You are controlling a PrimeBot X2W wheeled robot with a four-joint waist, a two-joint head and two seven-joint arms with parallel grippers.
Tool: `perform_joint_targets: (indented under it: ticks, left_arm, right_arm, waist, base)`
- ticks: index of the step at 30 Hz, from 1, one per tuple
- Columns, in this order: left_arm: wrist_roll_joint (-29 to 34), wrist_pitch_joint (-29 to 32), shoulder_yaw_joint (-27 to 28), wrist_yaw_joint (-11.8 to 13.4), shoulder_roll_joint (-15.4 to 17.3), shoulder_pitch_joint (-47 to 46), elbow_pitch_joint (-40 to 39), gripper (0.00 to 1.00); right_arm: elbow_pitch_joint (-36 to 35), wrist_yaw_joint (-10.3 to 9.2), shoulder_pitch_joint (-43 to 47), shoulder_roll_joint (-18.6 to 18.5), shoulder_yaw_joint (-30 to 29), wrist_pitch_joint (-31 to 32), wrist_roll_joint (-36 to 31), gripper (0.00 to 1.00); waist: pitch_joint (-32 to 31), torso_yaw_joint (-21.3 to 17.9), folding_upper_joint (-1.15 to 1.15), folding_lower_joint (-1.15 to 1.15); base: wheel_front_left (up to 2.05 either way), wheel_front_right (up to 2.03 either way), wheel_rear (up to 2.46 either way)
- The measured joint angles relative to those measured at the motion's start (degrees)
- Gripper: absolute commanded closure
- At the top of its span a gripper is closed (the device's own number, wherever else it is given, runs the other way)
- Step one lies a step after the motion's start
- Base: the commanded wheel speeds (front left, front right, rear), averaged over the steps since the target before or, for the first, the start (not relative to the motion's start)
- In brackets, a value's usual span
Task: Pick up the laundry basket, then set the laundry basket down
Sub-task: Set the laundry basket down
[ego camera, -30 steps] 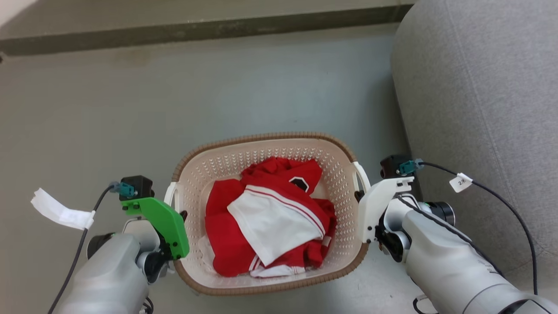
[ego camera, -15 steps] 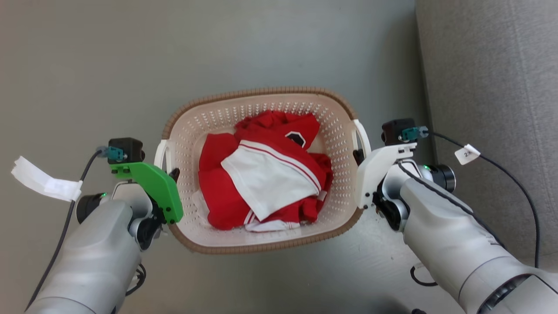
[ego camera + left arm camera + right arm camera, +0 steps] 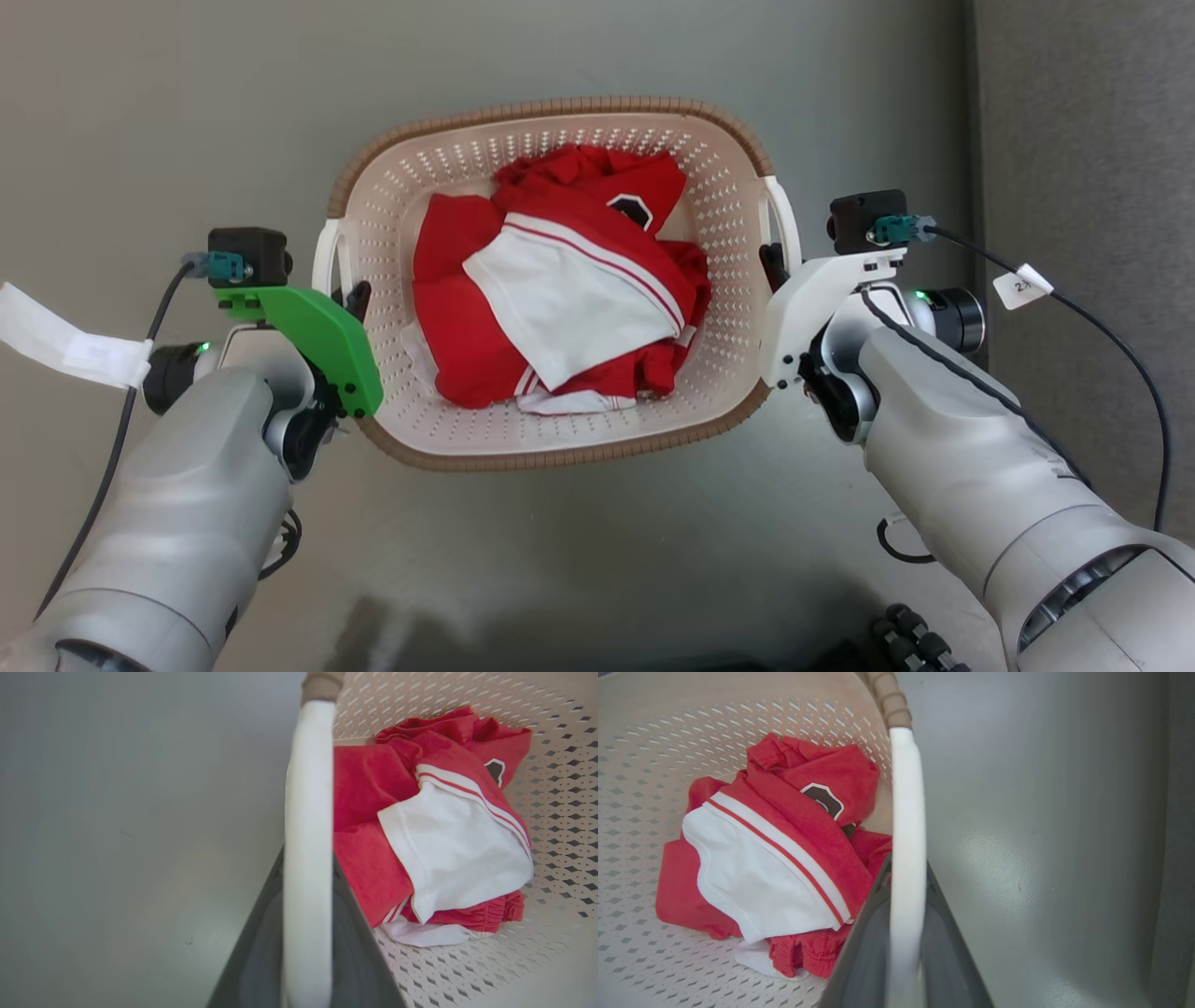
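Observation:
The laundry basket [image 3: 523,459] is cream-white and perforated with a brown woven rim, and holds red and white clothes [image 3: 560,299]. My left gripper [image 3: 355,301] is shut on the basket's left white handle [image 3: 324,261], under a green wrist plate. On the far side, the right handle [image 3: 786,219] is clamped by my right gripper [image 3: 771,266]. In the left wrist view the handle [image 3: 306,835] runs up between the dark fingers [image 3: 359,961]. The right wrist view shows the same, with the handle [image 3: 906,858] between the fingers [image 3: 861,961].
A grey sofa [image 3: 1083,140] stands close on the right of the basket. Grey floor [image 3: 168,112] spreads to the left and ahead. Cables hang from both wrists, and a dark ribbed object [image 3: 906,635] lies at the bottom right.
The camera has moved: the whole picture has shifted, and the dark floor strip at the top is gone. Basket and grippers sit higher and look slightly larger. Both grips are unchanged.

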Motion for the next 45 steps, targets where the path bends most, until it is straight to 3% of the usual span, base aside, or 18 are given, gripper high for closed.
perform_joint_targets:
  ticks: [20, 45]
  left_arm:
    - [0.2, -3.7, -0.5, 0.0, -0.4, -4.0, 1.1, 1.0]
    - [0.1, -4.5, -1.4, 0.0, -1.5, -5.1, 2.2, 1.0]
  right_arm:
    - [2.0, -0.11, -3.5, 0.2, -1.4, -4.6, 0.0, 1.0]
    - [3.5, 0.25, -4.5, 0.1, -1.2, -6.5, 0.2, 1.0]
  waist:
    - [8.4, 0.7, 0.0, 0.0]
    - [11.1, 1.1, 0.0, -0.01]
  base:
    - [0.0, 0.0, 0.0]
    - [0.0, 0.0, 0.0]
